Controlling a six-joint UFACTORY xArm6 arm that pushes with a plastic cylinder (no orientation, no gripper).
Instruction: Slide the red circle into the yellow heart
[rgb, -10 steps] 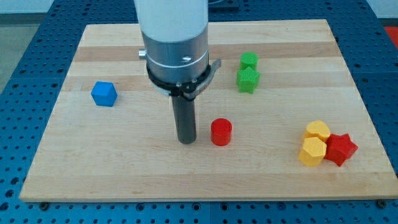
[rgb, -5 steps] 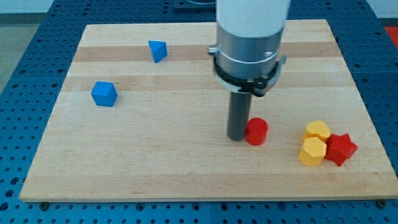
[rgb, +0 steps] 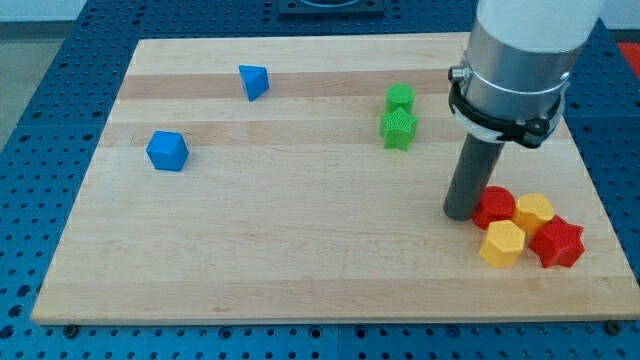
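Board: the wooden table top (rgb: 300, 250) is filling most of the view, lying on a blue perforated bench (rgb: 40, 110).
Arm: the big grey-and-white body (rgb: 520, 60) is coming down from the view's top right, and the dark rod (rgb: 468, 180) is sticking straight out beneath it.
My tip: I'm seeing my tip (rgb: 461, 214) sitting on the board, pressing right up against the view's left side of the red circle.
Jaws: there are none on this rig, only the bare rod, so nothing is opening, closing or gripping.
Red circle: the red circle (rgb: 494, 206) is sitting at the view's lower right, touching the yellow heart on its right side.
Yellow heart: the yellow heart (rgb: 535, 211) is sitting wedged between the red circle and the red star, in contact with both as far as I can tell.
Red star: the red star (rgb: 558, 242) is lying at the far right of the cluster.
Yellow hexagon: the yellow hexagon (rgb: 502, 243) is sitting just below the red circle, touching the cluster.
Green pair: a green block (rgb: 400, 97) is resting just above a green star-shaped block (rgb: 398, 128), well up the board from my tip.
Blue cube: the blue cube (rgb: 167, 151) is sitting far off at the view's left.
Blue wedge: a small blue wedge-like block (rgb: 254, 81) is sitting near the view's top left.
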